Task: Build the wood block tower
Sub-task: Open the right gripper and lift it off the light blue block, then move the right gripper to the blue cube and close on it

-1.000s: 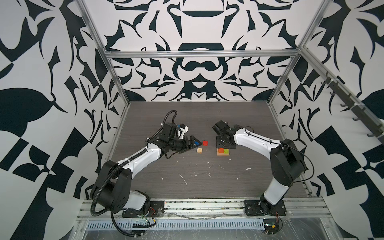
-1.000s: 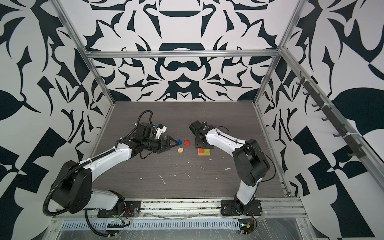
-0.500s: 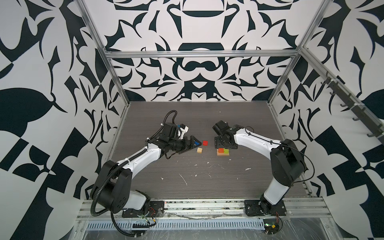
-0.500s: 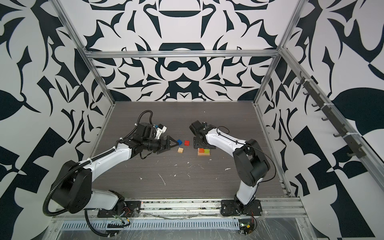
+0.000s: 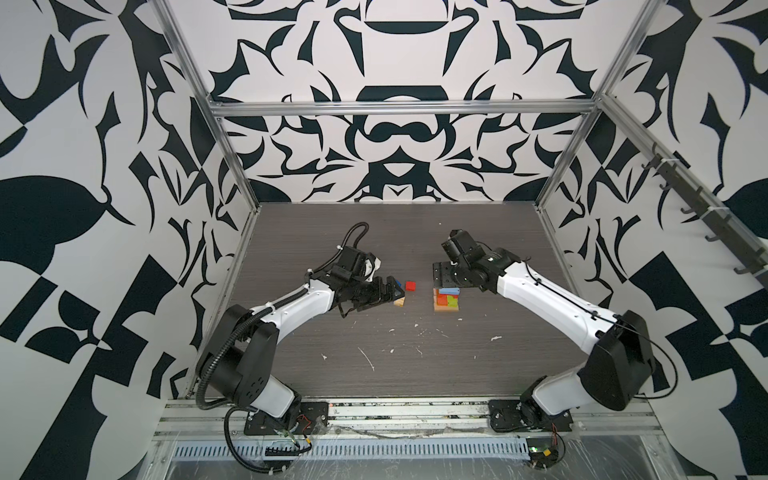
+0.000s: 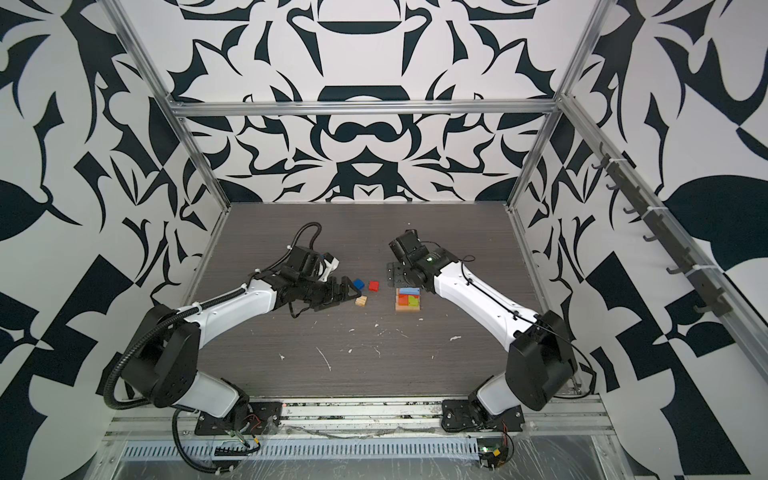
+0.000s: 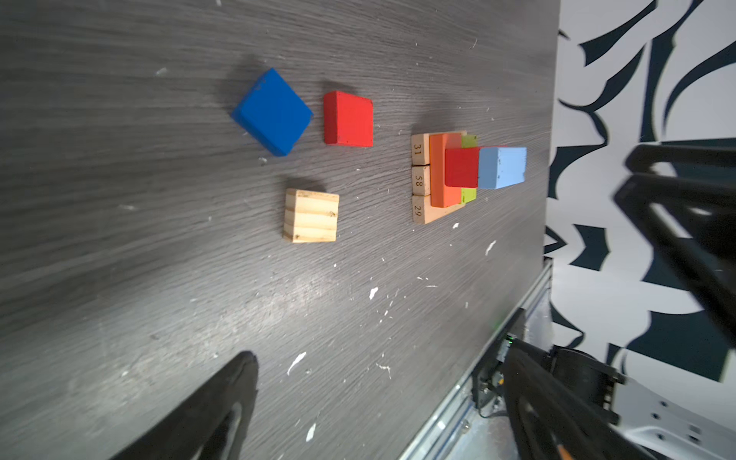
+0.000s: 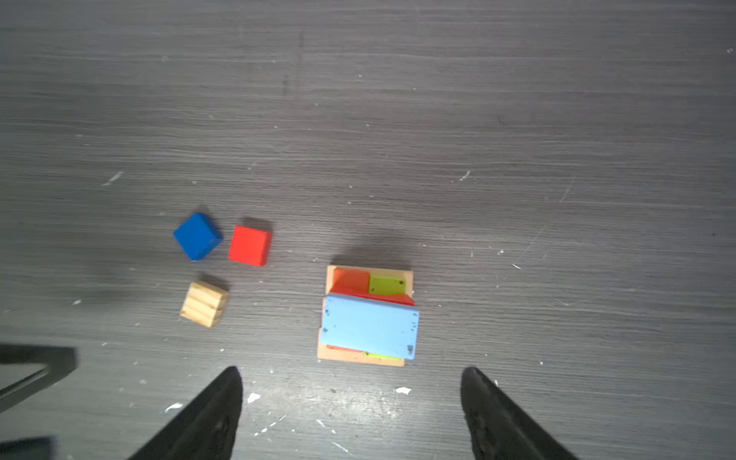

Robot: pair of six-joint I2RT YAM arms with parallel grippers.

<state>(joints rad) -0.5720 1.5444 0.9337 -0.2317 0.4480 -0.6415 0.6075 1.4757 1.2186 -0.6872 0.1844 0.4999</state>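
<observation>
A: The left hand [image 6: 353,293] is spread wide and empty, just beside three loose cubes on the counter [image 6: 316,232]. What worries you?

B: The blue cube [image 6: 359,284] sits cornerwise to its neighbours, and the red cube [image 6: 373,286] is just beside it. Closing on its corners would likely spin it or shove the red one away. The tan cube [image 6: 362,302] lies just near of that hand, so a low sweep could push it too.

A: And the tower [image 6: 407,301]?

B: It stands right of centre, to the right of those cubes, with its tan base on the counter. The light blue bar [image 8: 369,324] on top lies about over the middle of the base. I'd guess a cube set off to one side could tip it.

A: And the right hand [image 8: 350,414]?

B: Wide too, holding nothing, hanging above and just far of the tower. If it drops or swings carelessly, it could clip that bar. If both arms go for the stack together, they may collide.
</observation>
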